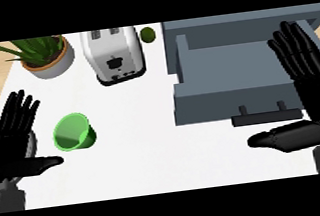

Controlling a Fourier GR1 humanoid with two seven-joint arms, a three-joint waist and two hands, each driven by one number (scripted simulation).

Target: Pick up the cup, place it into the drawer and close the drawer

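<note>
Only the head view here, so one pass. The green cup sits on the white counter in the left-middle of the frame. Its mouth faces up at the camera and nothing is touching it. It's well apart from the drawer, out on the counter and not in it.

The left hand is at the lower left edge, just beside the cup but not on it. Its fingers are straight and point up the frame, thumb stuck out sideways, holding nothing.

The right hand is at the right edge with the same pose: fingers spread straight, thumb out to the left, nothing in it. In the picture it overlaps the right end of the grey drawer.

The drawer is pulled open in the upper right, and its dark handle is on the front wall toward the bottom.

Along the top there's a white toaster in the middle and a potted plant at the upper left. A small green round thing sits just right of the toaster, and I can't tell what it is.
</note>
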